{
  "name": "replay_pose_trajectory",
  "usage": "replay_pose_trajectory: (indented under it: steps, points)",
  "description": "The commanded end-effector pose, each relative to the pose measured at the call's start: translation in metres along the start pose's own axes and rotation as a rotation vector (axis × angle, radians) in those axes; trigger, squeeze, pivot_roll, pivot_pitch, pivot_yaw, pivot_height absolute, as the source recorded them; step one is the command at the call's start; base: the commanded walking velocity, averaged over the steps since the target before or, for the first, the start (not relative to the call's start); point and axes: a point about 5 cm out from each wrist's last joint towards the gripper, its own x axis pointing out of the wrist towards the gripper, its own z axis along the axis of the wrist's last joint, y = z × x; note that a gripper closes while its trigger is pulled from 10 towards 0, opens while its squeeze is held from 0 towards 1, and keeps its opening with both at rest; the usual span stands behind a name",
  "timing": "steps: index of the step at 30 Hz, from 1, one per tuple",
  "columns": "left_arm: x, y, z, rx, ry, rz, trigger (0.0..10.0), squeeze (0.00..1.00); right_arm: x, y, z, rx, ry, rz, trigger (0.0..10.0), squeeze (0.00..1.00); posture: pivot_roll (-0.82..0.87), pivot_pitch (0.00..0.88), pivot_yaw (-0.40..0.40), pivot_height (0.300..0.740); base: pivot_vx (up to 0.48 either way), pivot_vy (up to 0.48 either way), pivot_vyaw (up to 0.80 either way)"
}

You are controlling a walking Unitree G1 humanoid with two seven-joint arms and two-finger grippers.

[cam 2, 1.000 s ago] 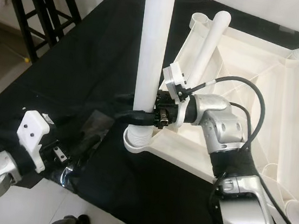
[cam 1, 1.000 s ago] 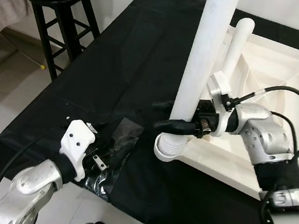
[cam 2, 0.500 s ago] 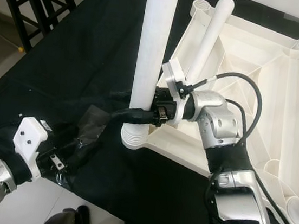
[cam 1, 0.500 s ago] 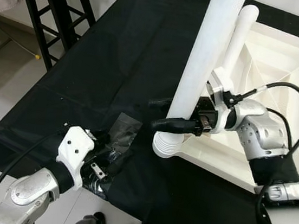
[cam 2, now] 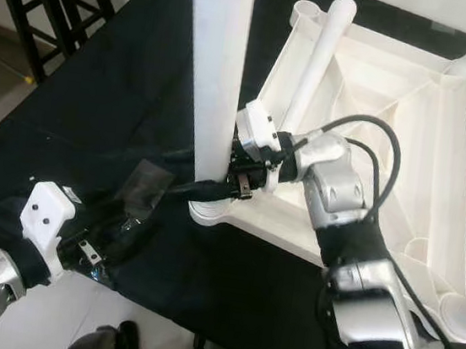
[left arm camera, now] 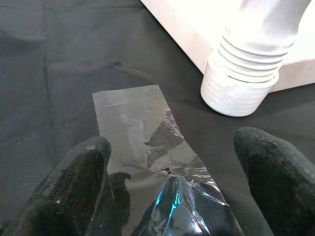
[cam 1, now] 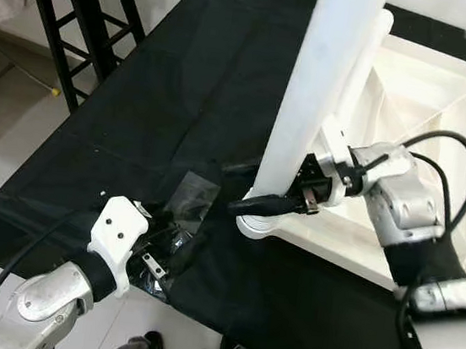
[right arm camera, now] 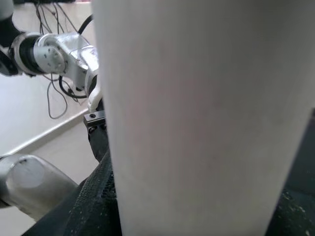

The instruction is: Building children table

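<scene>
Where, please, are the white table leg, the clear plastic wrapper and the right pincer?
white table leg (cam 2: pixel 216 70), right eye view, mid shaft.
clear plastic wrapper (left arm camera: pixel 133 123), left wrist view, flat middle.
right pincer (cam 2: pixel 206 186), right eye view, between fingertips.

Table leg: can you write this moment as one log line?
right gripper: shut on table leg | leg: upright in corner socket of tabletop | left gripper: open above plastic wrap

No readable text, labels, brands or numbers on anything.

A white table leg (cam 2: pixel 216 70) stands upright, its ribbed end in the upturned white tabletop's (cam 2: pixel 393 118) corner socket.
</scene>
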Motion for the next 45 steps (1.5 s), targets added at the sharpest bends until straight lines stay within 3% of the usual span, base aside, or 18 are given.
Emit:
replay_pose_trajectory:
  steps: [1, 7, 12, 15, 26, 29, 37, 45]
  points:
    - [-0.001, -0.005, -0.002, 0.003, 0.022, -0.017, 10.0, 0.0, 0.004, 0.014, -0.033, 0.146, 0.072, 0.02, 10.0, 0.0, 0.0, 0.403, -0.068, 0.74, 0.0, 0.0, 0.0]
    - [0.002, -0.004, -0.002, 0.01, 0.021, -0.019, 10.0, 0.0, 0.002, 0.03, -0.042, 0.185, 0.029, -0.033, 10.0, 0.0, -0.01, 0.391, -0.061, 0.74, 0.0, 0.0, 0.0]
    - [0.003, -0.004, -0.003, 0.01, 0.022, -0.024, 10.0, 0.0, -0.001, 0.028, -0.044, 0.206, -0.002, -0.104, 10.0, 0.0, -0.01, 0.383, -0.059, 0.74, 0.0, 0.0, 0.0]
    - [0.005, -0.004, -0.003, 0.015, 0.02, -0.028, 10.0, 0.0, -0.005, 0.025, -0.044, 0.235, -0.058, -0.219, 10.0, 0.0, -0.01, 0.376, -0.059, 0.74, 0.0, 0.0, 0.0]
    - [0.01, -0.001, -0.003, 0.027, 0.014, -0.037, 10.0, 0.0, -0.007, 0.034, -0.049, 0.272, -0.05, -0.31, 10.0, 0.0, -0.02, 0.352, -0.054, 0.74, 0.0, 0.0, 0.0]
    - [0.011, -0.001, -0.003, 0.029, 0.011, -0.036, 10.0, 0.0, -0.006, 0.037, -0.05, 0.273, -0.021, -0.293, 10.0, 0.0, -0.02, 0.348, -0.055, 0.74, 0.0, 0.0, 0.0]
    - [0.011, -0.002, -0.003, 0.036, 0.01, -0.039, 10.0, 0.0, -0.011, 0.051, -0.055, 0.252, 0.141, -0.053, 10.0, 0.0, -0.02, 0.344, -0.054, 0.74, 0.0, 0.0, 0.0]
    - [0.012, -0.001, -0.003, 0.04, 0.011, -0.04, 10.0, 0.0, -0.016, 0.04, -0.054, 0.273, 0.104, -0.134, 10.0, 0.0, -0.02, 0.349, -0.051, 0.74, 0.0, 0.0, 0.0]
